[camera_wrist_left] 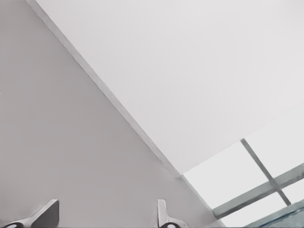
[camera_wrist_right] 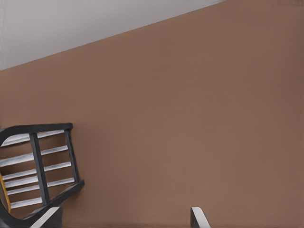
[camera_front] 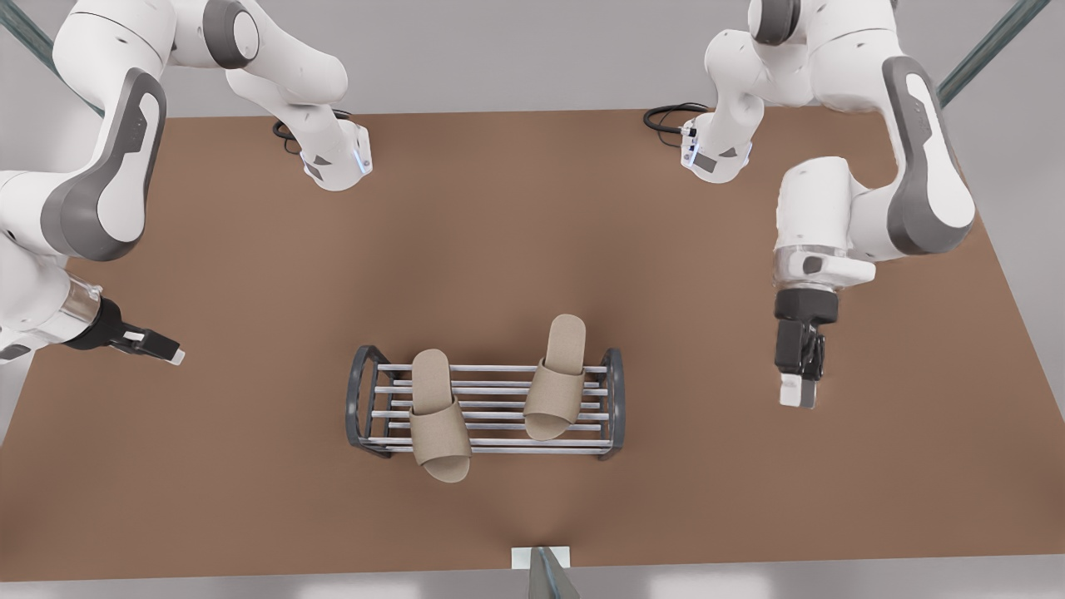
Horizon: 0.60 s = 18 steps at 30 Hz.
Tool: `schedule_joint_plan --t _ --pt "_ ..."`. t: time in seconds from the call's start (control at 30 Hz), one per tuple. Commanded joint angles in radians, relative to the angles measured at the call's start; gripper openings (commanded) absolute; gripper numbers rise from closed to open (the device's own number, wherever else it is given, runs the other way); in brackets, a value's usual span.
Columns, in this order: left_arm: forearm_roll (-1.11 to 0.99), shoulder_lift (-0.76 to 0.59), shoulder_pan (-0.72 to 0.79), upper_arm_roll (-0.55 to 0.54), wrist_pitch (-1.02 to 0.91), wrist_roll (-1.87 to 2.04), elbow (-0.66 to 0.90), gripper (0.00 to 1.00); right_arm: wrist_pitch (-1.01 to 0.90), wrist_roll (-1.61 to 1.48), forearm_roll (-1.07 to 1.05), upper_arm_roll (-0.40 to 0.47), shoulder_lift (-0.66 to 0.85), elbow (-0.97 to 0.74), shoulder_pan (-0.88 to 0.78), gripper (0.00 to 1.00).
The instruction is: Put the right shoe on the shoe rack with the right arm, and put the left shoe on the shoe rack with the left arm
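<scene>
Both slippers already lie across the silver bars of the shoe rack, which stands toward the near middle of the brown surface. The slipper on the front view's left has its banded front hanging past the near rail; the slipper on the front view's right sits at a slight slant, its heel reaching over the far rail.

The right tool hangs well apart from the rack on the front view's right, pointing down at the bare surface. Its wrist view has one end loop of the rack to the side and the fingertips spread with nothing between them. The left tool is out at the front view's left edge — tipped up toward a pale wall, fingertips apart and empty.

By this layout the placing looks done; what remains is probably only drawing both arms clear, without brushing the overhanging left slipper.
</scene>
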<state>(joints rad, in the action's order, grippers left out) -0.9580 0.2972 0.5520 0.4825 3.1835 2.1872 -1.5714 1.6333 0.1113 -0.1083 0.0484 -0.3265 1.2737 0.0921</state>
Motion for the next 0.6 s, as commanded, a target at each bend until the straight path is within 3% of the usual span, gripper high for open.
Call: schedule_joint_plan --t 0.0,0.03,0.1,0.2,0.37,0.53,0.57 --pt "0.953 -0.012 0.002 -0.039 -0.934 -1.757 0.088 1.0 -0.001 -0.073 -0.001 0.001 0.001 -0.001 0.002 1.0" --pt "1.002 -0.042 -0.003 -0.019 -1.283 -2.181 0.111 1.0 -0.001 -0.073 -0.001 -0.001 0.001 -0.001 0.002 1.0" --pt "1.042 -0.133 -0.004 0.005 -1.712 -2.264 0.099 1.0 -0.009 -0.071 -0.001 0.001 0.004 -0.001 0.002 1.0" --pt "0.97 -0.185 0.0 0.036 -1.714 -2.265 0.097 1.0 -0.016 -0.07 -0.001 0.001 0.009 -0.001 0.003 1.0" --pt "0.976 -0.072 0.002 0.018 -1.699 -2.27 0.148 1.0 -0.018 -0.068 -0.001 0.002 0.012 -0.001 0.006 1.0" --pt "0.983 -0.073 0.0 0.015 -1.677 -2.255 0.172 1.0 -0.018 -0.068 0.012 0.001 0.015 -0.001 0.005 1.0" --pt "0.976 -0.075 -0.12 -0.123 -1.676 -2.245 0.188 1.0 -0.018 -0.068 0.012 0.002 0.015 -0.001 0.006 1.0"
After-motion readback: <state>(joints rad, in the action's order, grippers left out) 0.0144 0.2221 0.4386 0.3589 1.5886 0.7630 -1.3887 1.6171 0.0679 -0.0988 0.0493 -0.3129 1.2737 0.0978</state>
